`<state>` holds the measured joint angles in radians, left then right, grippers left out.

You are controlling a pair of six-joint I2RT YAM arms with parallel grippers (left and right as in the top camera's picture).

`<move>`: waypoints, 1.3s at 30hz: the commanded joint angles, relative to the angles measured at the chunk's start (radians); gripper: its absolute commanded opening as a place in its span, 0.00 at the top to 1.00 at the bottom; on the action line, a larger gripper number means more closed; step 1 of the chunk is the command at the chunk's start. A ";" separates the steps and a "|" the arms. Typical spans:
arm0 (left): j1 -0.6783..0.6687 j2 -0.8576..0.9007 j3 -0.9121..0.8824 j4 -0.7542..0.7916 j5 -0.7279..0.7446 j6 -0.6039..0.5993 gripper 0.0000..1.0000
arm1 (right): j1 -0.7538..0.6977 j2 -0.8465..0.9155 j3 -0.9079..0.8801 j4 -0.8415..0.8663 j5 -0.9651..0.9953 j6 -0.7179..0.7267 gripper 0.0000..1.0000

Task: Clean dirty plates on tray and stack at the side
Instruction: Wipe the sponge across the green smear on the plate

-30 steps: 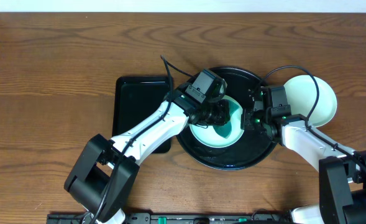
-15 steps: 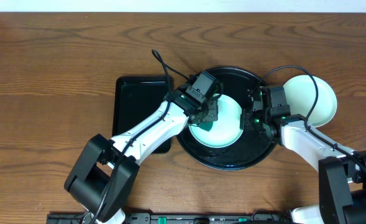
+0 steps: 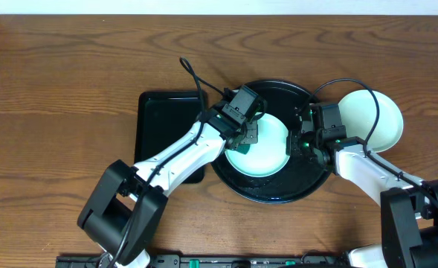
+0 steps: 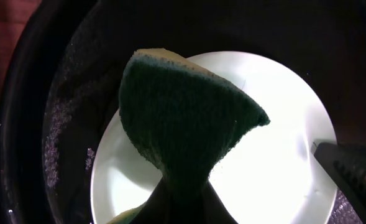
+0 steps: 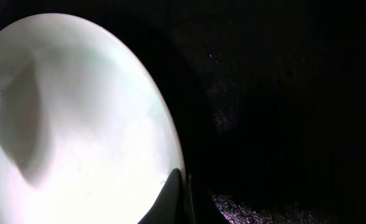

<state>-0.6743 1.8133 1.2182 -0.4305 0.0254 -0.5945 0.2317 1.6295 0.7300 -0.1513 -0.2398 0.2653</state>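
The left arm (image 3: 181,152) reaches in from the lower left. The left claw (image 3: 248,134) is tipped down, clenched on a sponge (image 4: 183,124). The right arm (image 3: 367,167) bends in low, and the right claw (image 3: 306,143) pinches the rim of a plate (image 3: 274,152).

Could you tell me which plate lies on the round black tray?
The plate under the sponge, central on the tray; the other visible plate lies on the wooden table to the tray's right.
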 commanded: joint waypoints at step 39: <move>-0.001 0.212 -0.010 0.006 0.201 0.016 0.92 | 0.008 0.009 -0.003 0.006 -0.015 -0.016 0.99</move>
<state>-0.6617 1.9533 1.2350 -0.4068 0.0799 -0.5865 0.2317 1.6295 0.7300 -0.1516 -0.2390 0.2653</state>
